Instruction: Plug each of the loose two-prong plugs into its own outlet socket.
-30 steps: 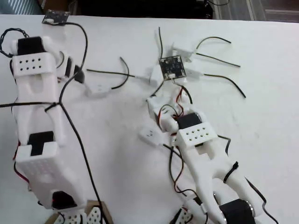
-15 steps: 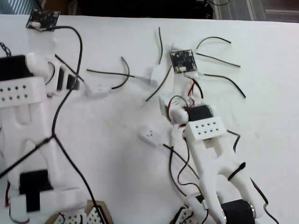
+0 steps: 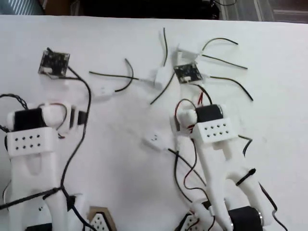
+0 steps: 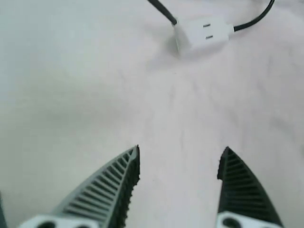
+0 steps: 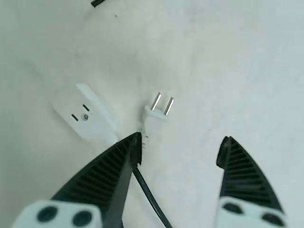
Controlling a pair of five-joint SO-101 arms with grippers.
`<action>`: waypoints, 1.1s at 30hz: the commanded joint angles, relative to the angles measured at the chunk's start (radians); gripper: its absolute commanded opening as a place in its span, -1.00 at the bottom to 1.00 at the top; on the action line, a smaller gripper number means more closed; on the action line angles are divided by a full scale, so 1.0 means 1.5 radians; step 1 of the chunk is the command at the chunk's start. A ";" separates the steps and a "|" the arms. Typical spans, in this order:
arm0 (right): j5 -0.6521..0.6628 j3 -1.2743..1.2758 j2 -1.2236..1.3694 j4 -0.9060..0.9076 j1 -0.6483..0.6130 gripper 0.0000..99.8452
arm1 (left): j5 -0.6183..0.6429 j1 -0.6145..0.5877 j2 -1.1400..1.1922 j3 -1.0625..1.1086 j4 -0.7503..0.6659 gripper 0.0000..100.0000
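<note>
The left arm [image 3: 29, 139] has pulled back to the lower left of the high view, so the left fingers [image 4: 118, 185], spread and empty, sit well short of a socket [image 4: 205, 33] on the worktop [image 3: 120, 168]. The right fingers [image 5: 109, 166], likewise spread and empty, have a loose plug [image 5: 158, 111] just beyond one fingertip, beside a second socket [image 5: 85, 118]. Nothing is gripped yet.

Both the left arm [image 3: 29, 140] and right arm [image 3: 214, 131] are white printed plastic with black servo blocks, a patch of little round holes on one segment, and thin red and black wires looping around the joints. Each wrist has a small dark circuit board [image 3: 54, 62]. The left gripper [image 4: 180, 156] and right gripper [image 5: 180, 142] have ridged pointy fingers, one on the left pale grey, the others black.
</note>
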 commanded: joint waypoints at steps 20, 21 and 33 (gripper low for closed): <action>-0.079 0.013 0.232 -0.141 -0.034 -0.67 | 0.001 -0.008 -0.150 0.371 -0.267 -0.46; -0.079 0.003 0.231 -0.135 -0.034 -0.73 | 0.001 -0.008 -0.153 0.377 -0.276 -0.46; 0.043 -0.165 0.033 -0.085 -0.029 -0.97 | 0.000 -0.008 -0.161 0.398 -0.282 -0.46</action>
